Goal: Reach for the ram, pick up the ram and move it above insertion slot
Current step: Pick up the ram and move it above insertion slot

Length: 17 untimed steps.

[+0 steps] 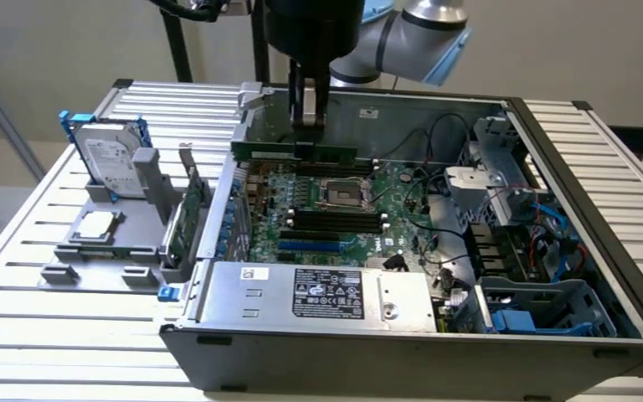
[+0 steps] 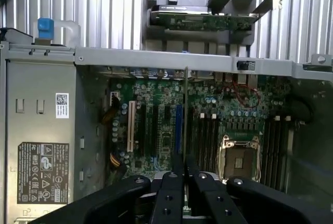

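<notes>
The ram [image 1: 295, 152] is a long thin green stick hanging level over the far part of the motherboard [image 1: 394, 188] inside the open computer case [image 1: 411, 343]. My gripper [image 1: 308, 127] comes straight down from above and is shut on the ram's top edge. In the wrist view the ram [image 2: 186, 109] shows edge-on as a thin line running out from between the black fingers [image 2: 171, 193] of the gripper [image 2: 185, 174]. Below it lie the dark memory slots [image 2: 205, 138] beside the CPU socket [image 2: 240, 159]. The black slots [image 1: 333, 219] also show in the exterior view.
A silver hard drive [image 1: 115, 157] stands in a grey holder outside the case, on the exterior view's left. A wider green card [image 1: 193, 209] stands next to the case wall. The power supply [image 1: 321, 293] fills the near side. Cables and a drive cage [image 1: 545, 306] crowd the exterior view's right.
</notes>
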### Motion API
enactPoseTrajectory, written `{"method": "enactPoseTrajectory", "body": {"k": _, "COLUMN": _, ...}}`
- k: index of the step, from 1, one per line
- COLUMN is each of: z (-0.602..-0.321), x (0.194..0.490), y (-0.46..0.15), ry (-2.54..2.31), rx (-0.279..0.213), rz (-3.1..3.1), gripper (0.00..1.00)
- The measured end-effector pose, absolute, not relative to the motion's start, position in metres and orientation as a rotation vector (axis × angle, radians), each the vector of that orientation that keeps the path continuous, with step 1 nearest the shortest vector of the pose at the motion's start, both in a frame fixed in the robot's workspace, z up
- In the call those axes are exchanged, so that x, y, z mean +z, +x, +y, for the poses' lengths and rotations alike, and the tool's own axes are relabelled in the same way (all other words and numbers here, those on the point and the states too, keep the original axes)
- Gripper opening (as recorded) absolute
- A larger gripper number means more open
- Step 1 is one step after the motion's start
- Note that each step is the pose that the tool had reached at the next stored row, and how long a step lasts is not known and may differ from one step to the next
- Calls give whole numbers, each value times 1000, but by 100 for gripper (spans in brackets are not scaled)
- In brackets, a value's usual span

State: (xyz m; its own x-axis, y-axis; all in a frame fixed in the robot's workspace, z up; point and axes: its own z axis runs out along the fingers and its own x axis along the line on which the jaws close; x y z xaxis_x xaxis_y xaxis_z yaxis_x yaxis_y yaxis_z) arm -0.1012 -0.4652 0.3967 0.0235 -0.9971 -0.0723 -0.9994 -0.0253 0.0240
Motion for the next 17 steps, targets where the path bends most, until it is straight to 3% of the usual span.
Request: {"method": "enactPoseTrajectory", "body": {"k": 17, "z": -421, "x": 392, "y": -60, "ry": -2223, "rx": 107, "rz": 2170, "gripper": 13}}
